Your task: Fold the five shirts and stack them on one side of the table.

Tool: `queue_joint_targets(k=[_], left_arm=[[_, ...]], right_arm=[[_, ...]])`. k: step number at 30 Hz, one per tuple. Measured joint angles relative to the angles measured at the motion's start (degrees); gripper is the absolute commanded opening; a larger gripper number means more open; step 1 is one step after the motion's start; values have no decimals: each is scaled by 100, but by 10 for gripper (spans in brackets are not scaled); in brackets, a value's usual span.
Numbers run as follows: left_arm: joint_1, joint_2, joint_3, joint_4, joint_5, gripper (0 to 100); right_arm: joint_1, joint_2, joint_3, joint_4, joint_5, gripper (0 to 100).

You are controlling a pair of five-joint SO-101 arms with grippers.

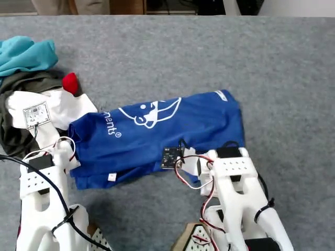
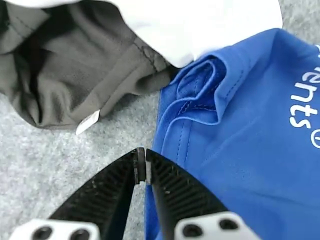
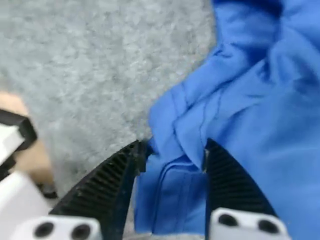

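A blue shirt (image 1: 157, 130) with white print lies spread across the middle of the grey table. My left gripper (image 1: 70, 154) sits at its left edge. In the left wrist view this gripper (image 2: 141, 170) is shut, its tips meeting right at the hem of the blue shirt (image 2: 240, 125); I cannot tell whether cloth is pinched. At the shirt's near edge is my right gripper (image 1: 183, 159). Seen from the right wrist, that gripper (image 3: 172, 152) is still open, with a bunched fold of blue shirt (image 3: 260, 75) between its fingers.
A pile lies at the far left: a teal shirt (image 1: 26, 52), a dark olive shirt (image 1: 21, 83) (image 2: 65, 75), a white shirt (image 1: 65, 107) (image 2: 200, 25) and something red (image 1: 69, 82). Bare grey table cover (image 1: 282, 68) stretches to the right and the far side.
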Motion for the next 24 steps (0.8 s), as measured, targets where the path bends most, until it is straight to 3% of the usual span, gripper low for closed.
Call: queue_joint_targets(k=[4,9,17,24], left_arm=[[0,0,0,-26,0,20],[0,0,0,-26,0,20],[0,0,0,-26,0,20],[0,0,0,-26,0,23]], right_arm=[[9,0,18,-237,-26,51],[9,0,18,-352,-35,4],[88,123,-149,-378,-281,2],[484,132,-1785,721,-308,2]])
